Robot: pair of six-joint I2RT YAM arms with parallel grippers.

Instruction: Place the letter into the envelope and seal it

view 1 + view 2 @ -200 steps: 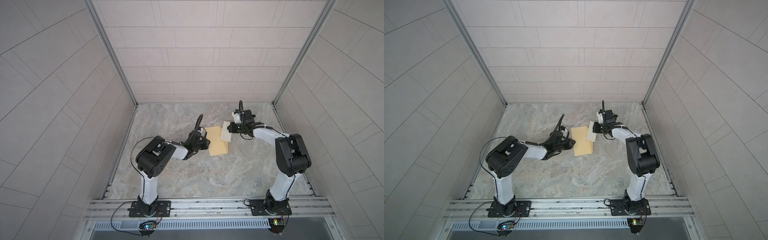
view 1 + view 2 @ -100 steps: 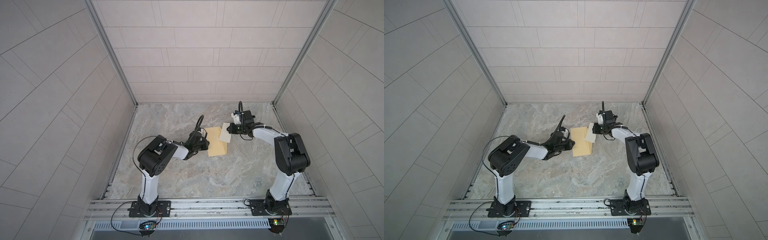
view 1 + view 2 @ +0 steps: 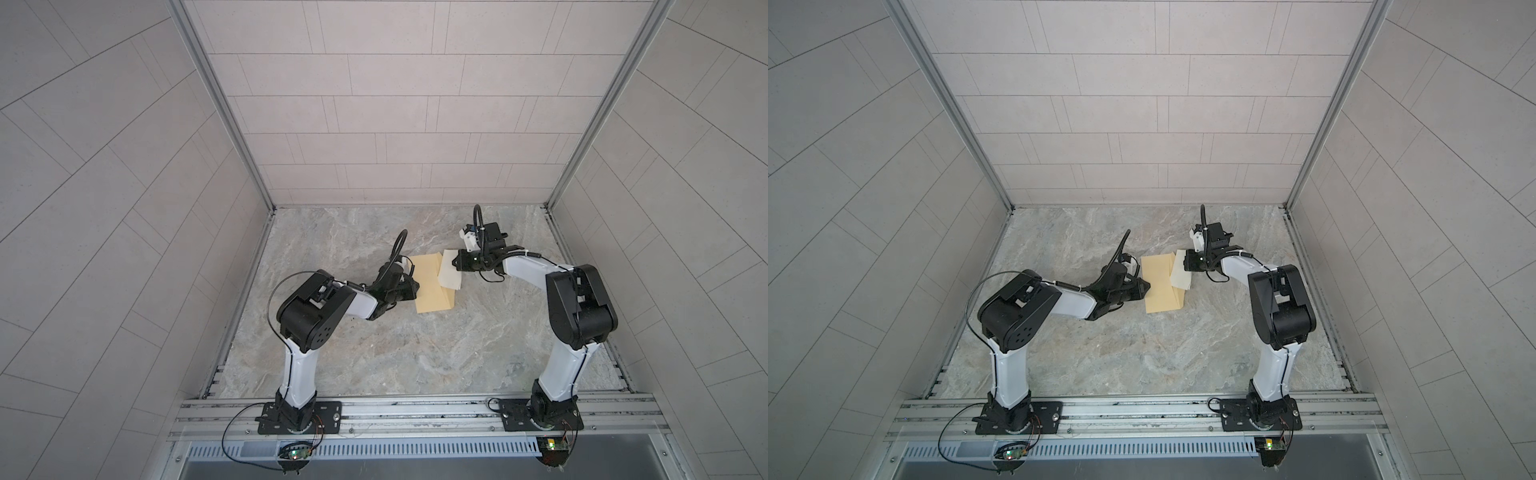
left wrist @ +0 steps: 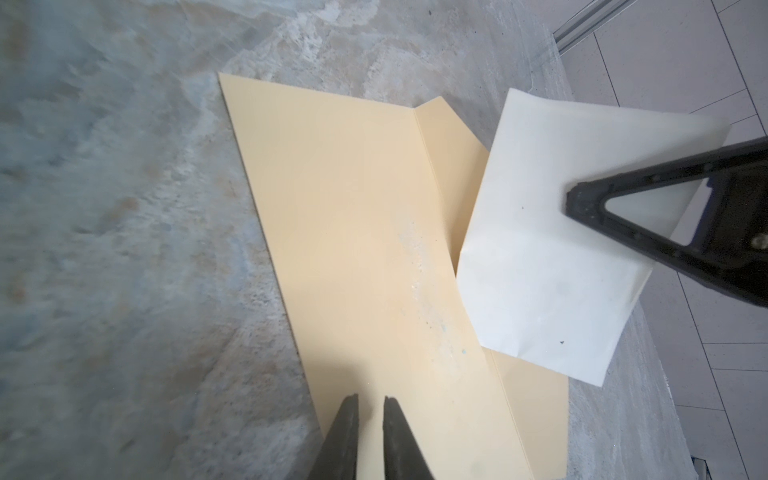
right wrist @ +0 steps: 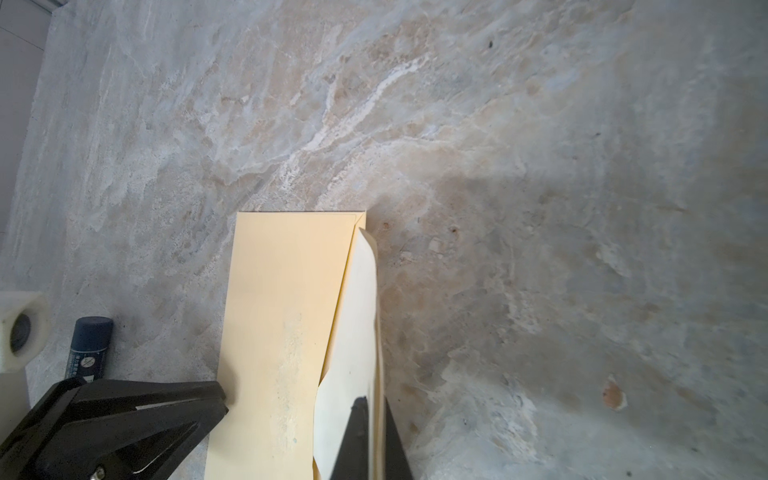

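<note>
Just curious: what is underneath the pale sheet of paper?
The letter overlaps the flap side of the envelope and some bare table. One corner of the sheet is tucked inside the pocket.

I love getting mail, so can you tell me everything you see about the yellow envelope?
The envelope is a long, plain yellow-tan rectangle, paper by the look, with a pale chalky streak down its face. It lies flat on the marbled table, unsealed. Its flap, along one long edge, is open and slightly lifted. The pale letter overlaps that flap side. The left pincer has its tips at the opposite long edge, a narrow gap between them.
</note>
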